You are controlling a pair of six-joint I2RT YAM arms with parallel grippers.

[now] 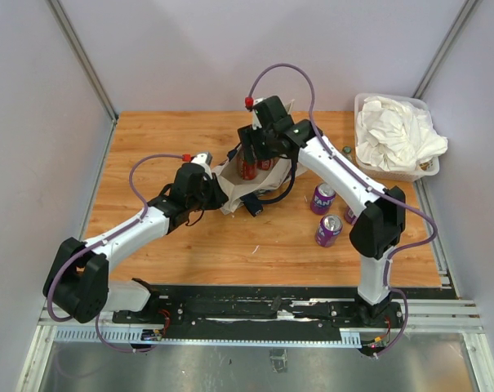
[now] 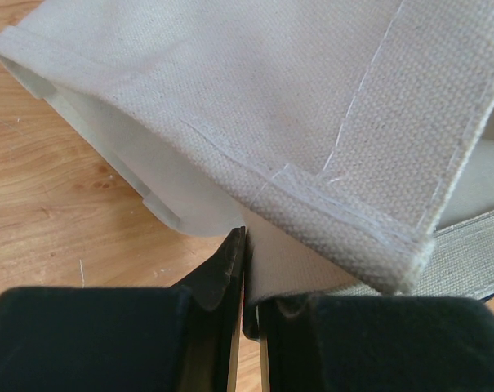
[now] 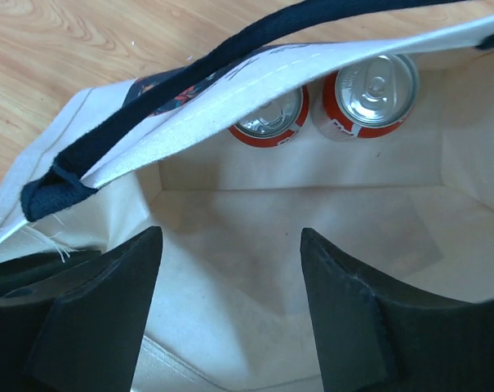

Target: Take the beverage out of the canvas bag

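The fingers [image 2: 229, 278] of the left gripper [image 2: 245, 261] are clenched on a fold of the cream boxy canvas bag [image 2: 312, 122], pinching its near-left rim above the wooden table [image 2: 59, 188]. The right gripper [image 3: 230, 245] hangs in the bag's mouth with its black fingers [image 3: 108, 310] spread and nothing between them.

The beverages sit deep inside against the far wall. One red drink can with a silver pull-tab top [image 3: 369, 86] is fully in sight. A second red can [image 3: 271, 122] just left of it is half hidden under the rim and the navy-blue strap handle [image 3: 189, 82] that sags across the opening. Three purple cans [image 1: 326, 214] stand on the table to the right, outside the bag.

The cans are probably stiff, smooth and slick, with some weight if they are full. A firm grasp across the round body just below the top rim looks best, and the exposed right-hand can is the easier target. The canvas is soft and would likely slump without the left pinch. The loose strap could snag a can on its way out.
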